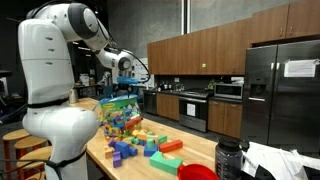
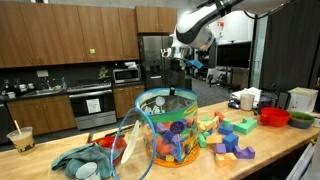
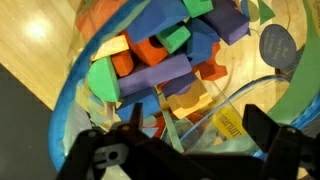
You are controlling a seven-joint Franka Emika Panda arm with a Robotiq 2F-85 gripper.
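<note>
The fingers (image 3: 135, 118) stand spread wide and hold nothing. In the wrist view the two dark prongs sit well apart, with bare air between them and no block touching either one. In both exterior views they hang from the arm straight above the clear plastic tub (image 2: 165, 96), apart from its rim and pointing down into its mouth.

The tub (image 1: 121, 99) stands upright on the wooden table (image 1: 197, 150), near the table's middle in this exterior view. Its round, blue-edged mouth faces up toward the fingers, so its axis runs vertically. A clear lid with a blue rim hangs down its near side (image 2: 135, 135). The walls are see-through, and the tub is filled most of the way with foam blocks (image 3: 150, 75) in purple, green, orange, red, blue and yellow. They lie jumbled at all angles. In the wrist view a long purple block lies slantwise across the middle of the heap, with a green block (image 3: 105, 82) just to its left. A yellow label (image 3: 228, 122) shows on the tub's wall between the fingers.

To the right of the tub, loose blocks (image 2: 230, 138) are scattered on the table. A red bowl (image 2: 275, 117) stands farther right. A teal cloth (image 2: 82, 158) lies at the near left, and an iced drink cup (image 2: 20, 138) stands beyond it at the far left.
</note>
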